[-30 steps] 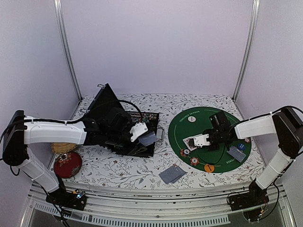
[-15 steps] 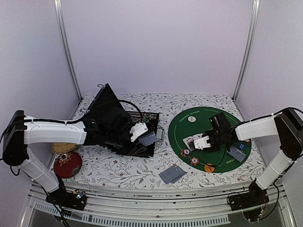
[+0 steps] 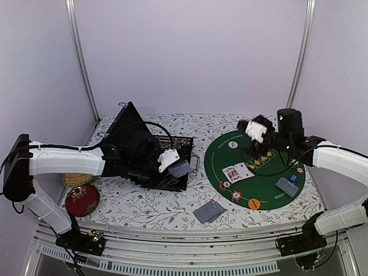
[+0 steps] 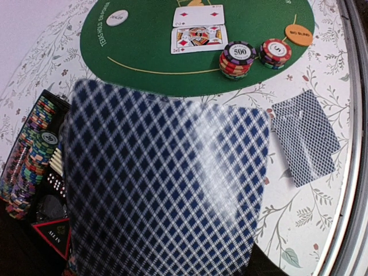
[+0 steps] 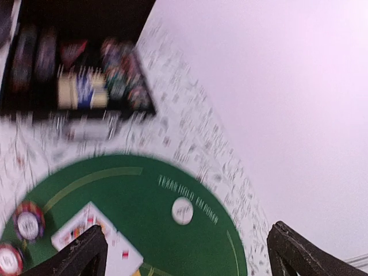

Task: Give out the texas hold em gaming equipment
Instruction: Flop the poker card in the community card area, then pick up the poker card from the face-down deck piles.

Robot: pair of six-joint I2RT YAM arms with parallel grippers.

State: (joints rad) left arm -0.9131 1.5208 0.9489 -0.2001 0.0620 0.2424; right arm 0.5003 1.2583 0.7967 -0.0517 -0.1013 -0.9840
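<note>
Grips a deck of blue-backed playing cards (image 4: 167, 190) in the left gripper (image 3: 174, 164), jaws closed on it, above the open black case (image 3: 129, 135) at the left of the table. Fills most of the left wrist view with that deck's diamond-patterned back. Inside the case, rows of striped poker chips (image 4: 26, 152) standing on edge.

Holds the right gripper (image 3: 257, 129) high over the far side of the green felt mat (image 3: 218, 158), its fingers (image 5: 86, 253) spread wide with nothing between them. Blurred right wrist view, yet clear enough for the mat, the case and a white button disc (image 5: 182, 210) near the mat's far rim.

Near the middle of the mat, two face-up cards (image 3: 237, 171) side by side, one a court card, both with red diamonds. Just nearer than these, a chip stack topped by a 500 chip (image 4: 240, 57) and a second chip stack (image 4: 275, 53) just beside it, apart from the cards. Further right along the near rim, an orange disc (image 4: 298, 34) marked BIG BLIND. On the right part of the mat, face-down cards (image 3: 286, 186) with a small blue disc (image 3: 294, 177) just beyond them.

Off the mat, on the floral tablecloth (image 3: 149, 210) near the front edge, a small face-down pile (image 3: 209, 211), slightly fanned. At the far left, a red round item (image 3: 81, 200) with a woven disc (image 3: 77, 179) just behind it
</note>
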